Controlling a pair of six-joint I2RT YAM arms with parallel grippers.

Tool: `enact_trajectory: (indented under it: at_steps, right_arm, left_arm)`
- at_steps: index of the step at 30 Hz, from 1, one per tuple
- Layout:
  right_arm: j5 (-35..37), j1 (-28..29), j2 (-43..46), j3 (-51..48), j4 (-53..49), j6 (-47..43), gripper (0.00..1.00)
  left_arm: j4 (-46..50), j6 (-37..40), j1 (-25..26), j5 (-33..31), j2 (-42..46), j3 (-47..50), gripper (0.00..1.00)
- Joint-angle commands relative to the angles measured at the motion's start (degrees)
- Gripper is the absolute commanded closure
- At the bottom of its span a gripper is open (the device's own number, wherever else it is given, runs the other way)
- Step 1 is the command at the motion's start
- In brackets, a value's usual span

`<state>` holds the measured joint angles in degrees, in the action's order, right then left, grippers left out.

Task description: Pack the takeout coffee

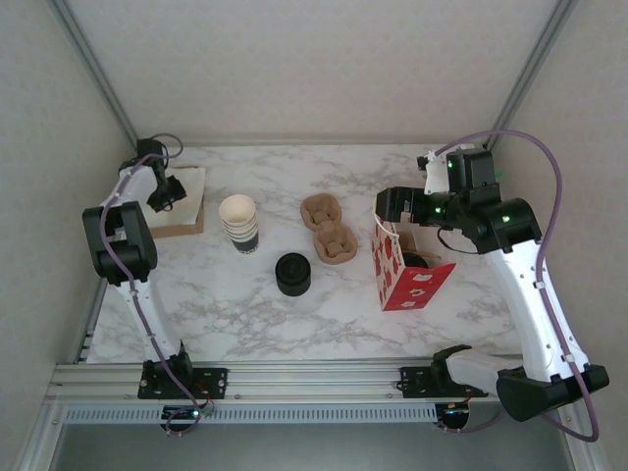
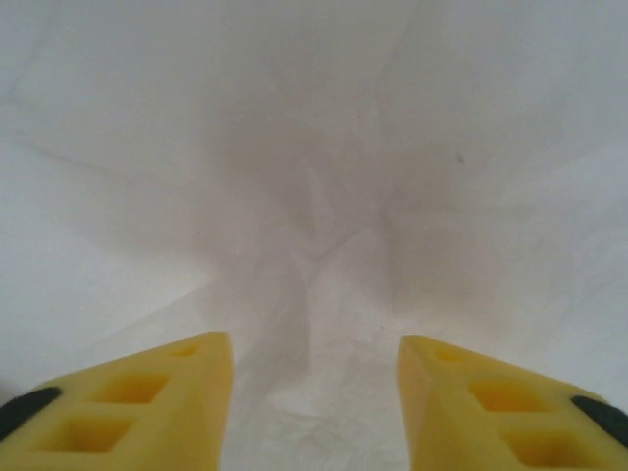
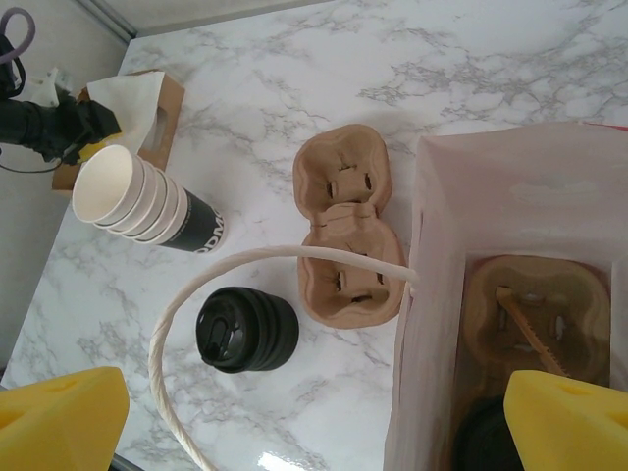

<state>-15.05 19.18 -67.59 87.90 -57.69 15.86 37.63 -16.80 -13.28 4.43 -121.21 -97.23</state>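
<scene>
Stock as I see it from the desk. Coffee (image 3: pixel 483 440): one, inside the bag (image 1: pixel 417 285). Its dark lid shows at the bottom edge of the right wrist frame, just beside a pulp carrier (image 3: pixel 535 314) that also sits in the bag. The cup's sides are hidden from me. In the top frame it reads as a dark patch (image 1: pixel 417 261) in the bag's mouth. Bag: one, red and white, upright and open, right of centre in the top frame, with its white rope handle (image 3: pixel 196 314) looping out over the counter (image 1: pixel 245 314). Stick (image 3: pixel 522 329): one, thin and pale, lying across the carrier in the bag. Spare carrier (image 1: pixel 329 228): empty, at centre of the top frame, left of the bag. Lid stack (image 1: pixel 292 274): black and squat, below and left of the spare carrier. Cup stack (image 1: pixel 238 222): lidless, cream rims and a dark lower band, left of the spare carrier. Napkin box (image 1: pixel 182 211): cardboard, upper left of the top frame. Left fingers (image 2: pixel 147 402): open, holding nothing, close above white napkin paper (image 2: pixel 314 196). Right fingers (image 3: pixel 579 422): spread wide and gripping nothing, one at the lower left corner of the wrist frame over bare counter, the other at the lower right over the bag's mouth.
</scene>
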Motion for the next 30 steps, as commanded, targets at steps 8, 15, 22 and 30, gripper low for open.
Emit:
enact_trajectory:
  at_steps: [8,15,22,30]
  right_arm:
    - [-0.5,0.6,0.2,0.0,-0.1,0.0,0.01]
    - [-0.4,0.6,0.5,-0.1,0.0,-0.1,0.01]
    - [-0.3,0.5,1.1,0.1,-0.2,-0.2,0.01]
    - [-0.5,0.5,0.8,0.1,-0.1,-0.1,0.01]
  left_arm:
    - [0.3,-0.2,1.9,-0.9,-0.2,2.7,0.43]
    - [0.4,-0.1,1.8,-1.2,0.6,2.0,0.73]
    - [0.7,0.1,1.7,-2.2,2.4,1.7,1.00]
    - [1.8,0.4,1.4,-3.3,5.1,0.8,1.00]
